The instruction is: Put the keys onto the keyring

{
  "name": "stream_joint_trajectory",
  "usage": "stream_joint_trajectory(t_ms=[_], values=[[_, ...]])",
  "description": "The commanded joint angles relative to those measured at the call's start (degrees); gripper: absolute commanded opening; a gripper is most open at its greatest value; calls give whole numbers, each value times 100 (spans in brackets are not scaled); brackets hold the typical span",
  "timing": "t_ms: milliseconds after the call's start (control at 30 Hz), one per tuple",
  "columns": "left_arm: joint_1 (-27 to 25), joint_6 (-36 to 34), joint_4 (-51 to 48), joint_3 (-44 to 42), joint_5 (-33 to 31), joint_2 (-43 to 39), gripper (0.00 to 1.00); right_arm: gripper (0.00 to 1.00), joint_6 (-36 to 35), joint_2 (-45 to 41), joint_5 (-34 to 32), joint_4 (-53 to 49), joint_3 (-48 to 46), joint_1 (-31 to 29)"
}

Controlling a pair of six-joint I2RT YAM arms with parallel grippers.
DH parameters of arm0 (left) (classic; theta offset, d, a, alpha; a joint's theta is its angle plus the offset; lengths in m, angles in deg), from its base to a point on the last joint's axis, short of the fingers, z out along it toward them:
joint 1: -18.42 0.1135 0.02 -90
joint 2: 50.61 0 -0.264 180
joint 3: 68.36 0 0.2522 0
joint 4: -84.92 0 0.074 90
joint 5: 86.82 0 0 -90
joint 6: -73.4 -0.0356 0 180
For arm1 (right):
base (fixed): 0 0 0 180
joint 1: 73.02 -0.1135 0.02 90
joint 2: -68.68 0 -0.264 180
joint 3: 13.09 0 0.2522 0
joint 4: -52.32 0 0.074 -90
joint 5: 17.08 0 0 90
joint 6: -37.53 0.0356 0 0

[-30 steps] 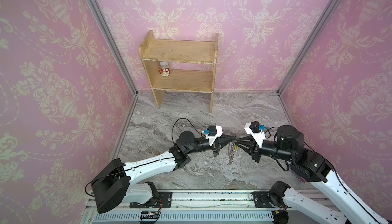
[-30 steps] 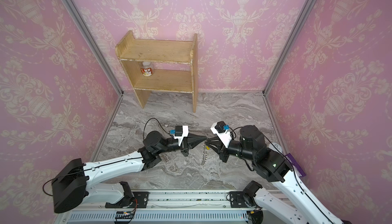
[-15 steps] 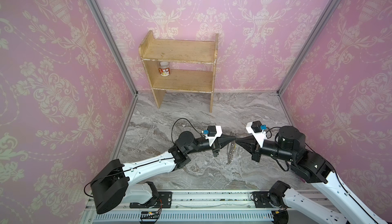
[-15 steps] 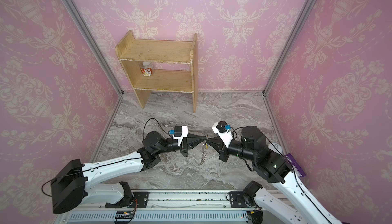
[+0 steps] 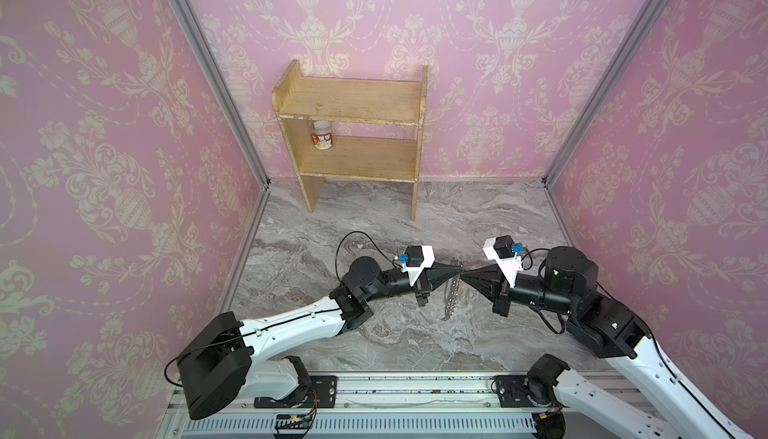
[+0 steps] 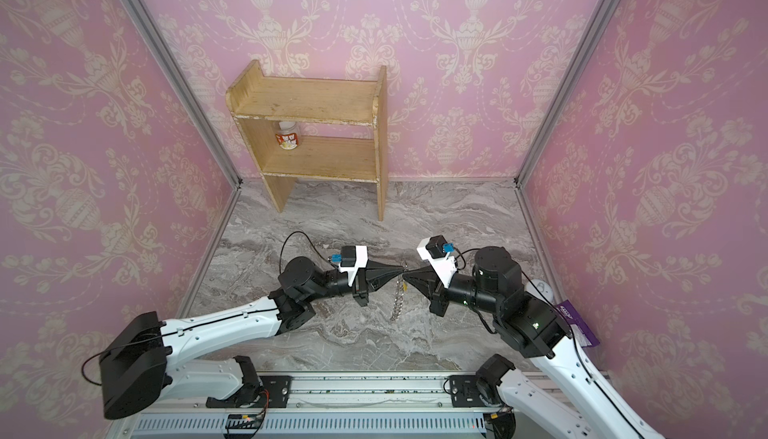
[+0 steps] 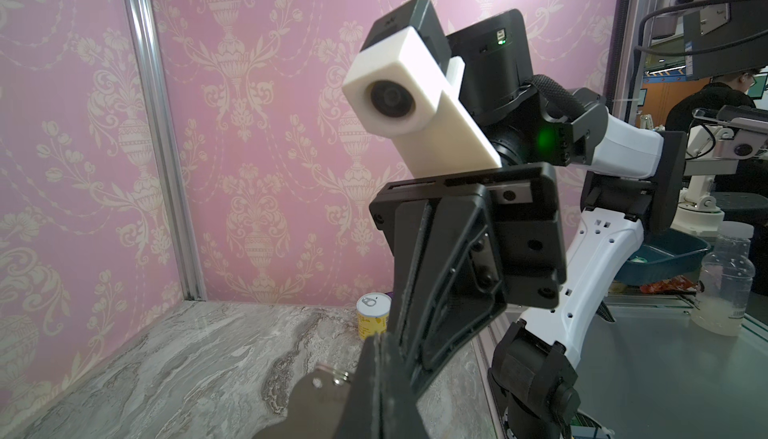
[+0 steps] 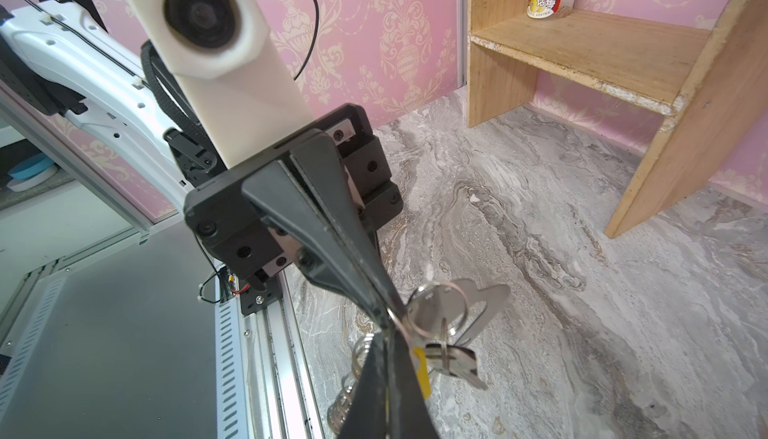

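The keyring, a flat grey plate with small metal rings along one edge, hangs edge-on above the marble table in both top views. My left gripper is shut on the plate's upper edge. My right gripper meets it tip to tip, with its jaws shut on a yellow key tag. A silver key hangs from a ring just beside the tag. Whether the tag is on a ring I cannot tell.
A wooden shelf stands at the back wall with a jar on its lower board. In the left wrist view a yellow can stands by the table's right side. A purple packet lies beyond the right arm.
The right gripper stayed by the left gripper's tip, and its slightly open jaws have shut. The left gripper and the hanging keyring have stayed in place.
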State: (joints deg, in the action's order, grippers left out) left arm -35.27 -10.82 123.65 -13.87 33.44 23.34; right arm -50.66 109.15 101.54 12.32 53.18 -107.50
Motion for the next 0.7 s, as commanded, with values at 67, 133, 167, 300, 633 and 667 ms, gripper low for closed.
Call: stream_joint_trajectory(t_ms=[67, 133, 167, 300, 633, 667], values=[[-1, 109, 491, 261, 68, 41, 0, 24, 33, -70, 158, -261, -88, -24], [8, 82, 440, 243, 51, 13, 0, 26, -84, -248, -90, -453, -18, 0], [8, 65, 409, 251, 50, 9, 0, 27, -132, -297, -139, -557, 33, 28], [8, 37, 341, 242, 65, -30, 0, 29, -202, -399, -216, -633, 108, 118], [8, 37, 338, 207, 138, 5, 0, 28, -137, -325, 32, -92, 128, 262], [8, 46, 349, 207, 146, 6, 0, 28, -115, -307, 66, -30, 123, 266]])
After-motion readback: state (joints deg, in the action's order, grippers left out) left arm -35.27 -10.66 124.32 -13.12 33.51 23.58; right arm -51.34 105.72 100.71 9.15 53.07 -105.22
